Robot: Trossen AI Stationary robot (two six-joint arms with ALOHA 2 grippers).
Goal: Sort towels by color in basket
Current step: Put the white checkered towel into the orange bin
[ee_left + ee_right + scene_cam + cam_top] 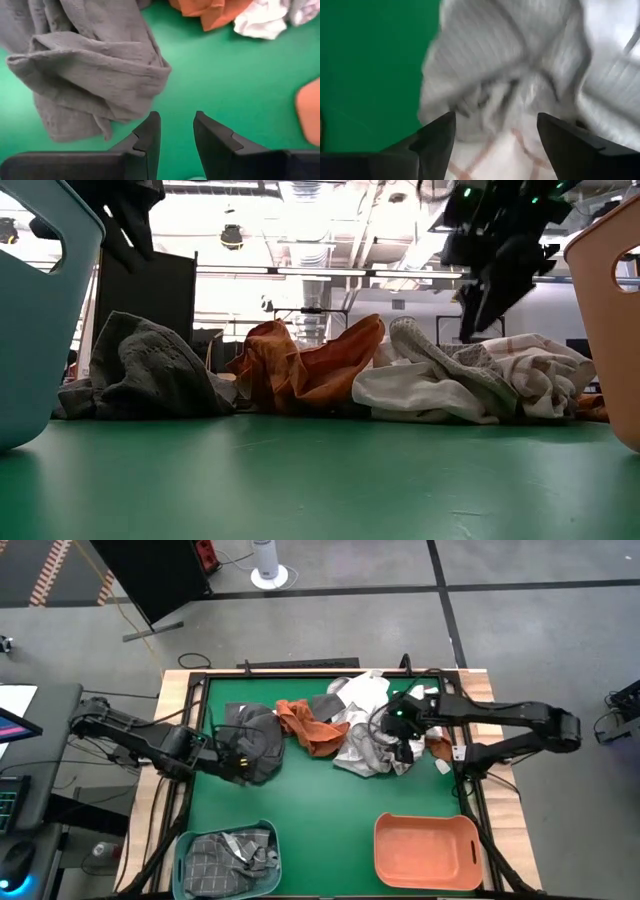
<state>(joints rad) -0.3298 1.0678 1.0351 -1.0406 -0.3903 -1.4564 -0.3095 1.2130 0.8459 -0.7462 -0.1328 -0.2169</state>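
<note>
Progress looks slight: we see grey and checked towels in the teal basket [190,845], while the orange basket [470,835] holds nothing visible. On the bench [330,790] lie a grey towel [258,745], a rust towel [305,725] and a whitish heap [365,745]. Our left tool [236,762] hovers beside the grey towel, part open, empty; our right tool [495,137] hangs over the heap, spread wide, holding nothing.

The towels [365,745] are soft cloth, rough and wrinkled. The bench [330,805] has a smooth, matt green top and a wood rim. Both baskets [425,852] look like smooth plastic.
</note>
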